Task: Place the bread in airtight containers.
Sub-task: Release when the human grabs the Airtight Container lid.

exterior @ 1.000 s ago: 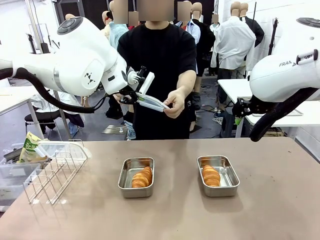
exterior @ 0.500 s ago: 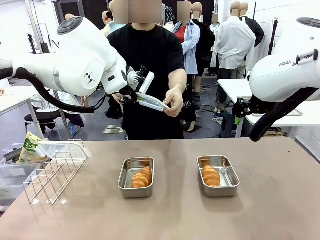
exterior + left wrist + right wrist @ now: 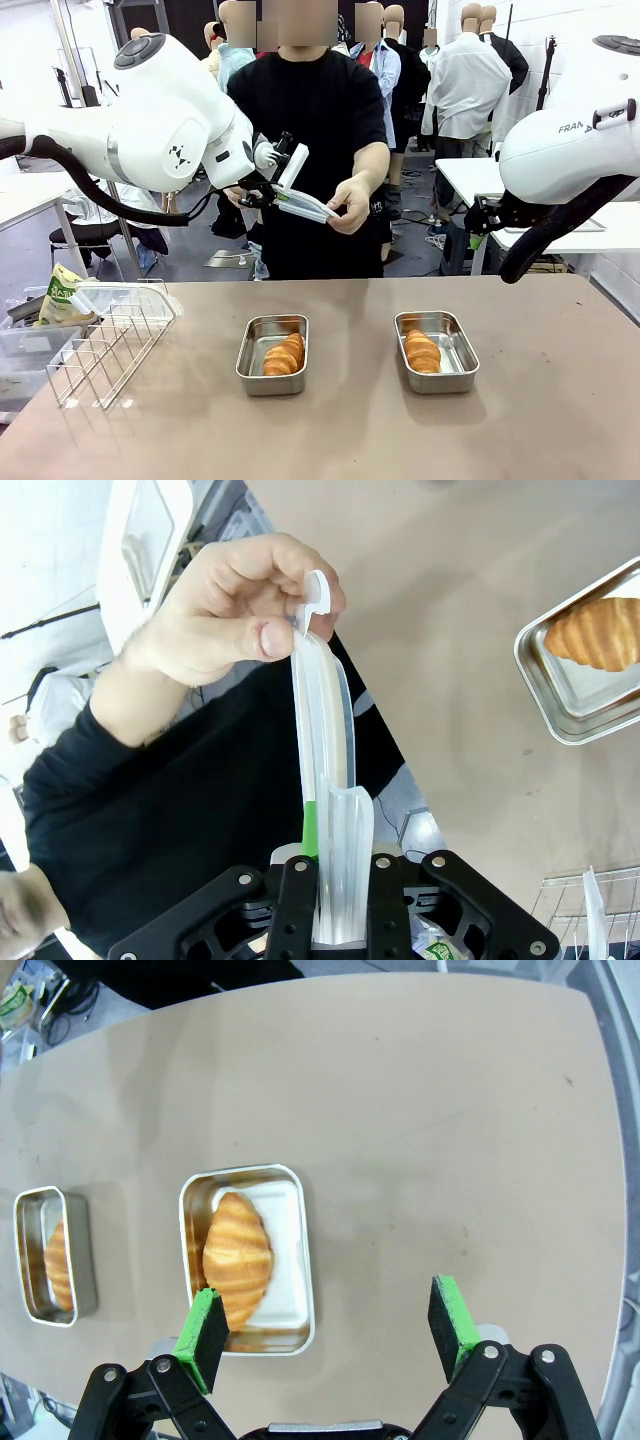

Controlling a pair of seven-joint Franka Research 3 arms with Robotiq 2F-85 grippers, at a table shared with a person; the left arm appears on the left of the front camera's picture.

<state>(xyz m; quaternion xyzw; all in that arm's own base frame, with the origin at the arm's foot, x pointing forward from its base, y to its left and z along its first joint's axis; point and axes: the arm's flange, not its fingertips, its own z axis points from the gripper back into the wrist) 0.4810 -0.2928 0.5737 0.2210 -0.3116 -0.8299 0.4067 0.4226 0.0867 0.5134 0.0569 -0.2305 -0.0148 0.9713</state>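
Wire rack (image 3: pixel 105 348) near left tin (image 3: pixel 272 386)

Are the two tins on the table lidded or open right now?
Both open: left tin and right tin show bare rolls, no lids on. A lid is held between the left gripper and the person's hand.

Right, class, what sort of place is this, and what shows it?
Probably a robotics lab: white left arm and right arm share a table with a person; other worktables behind.

Shiny steel tins (image 3: pixel 272 355), translucent plastic lid (image 3: pixel 325 730)
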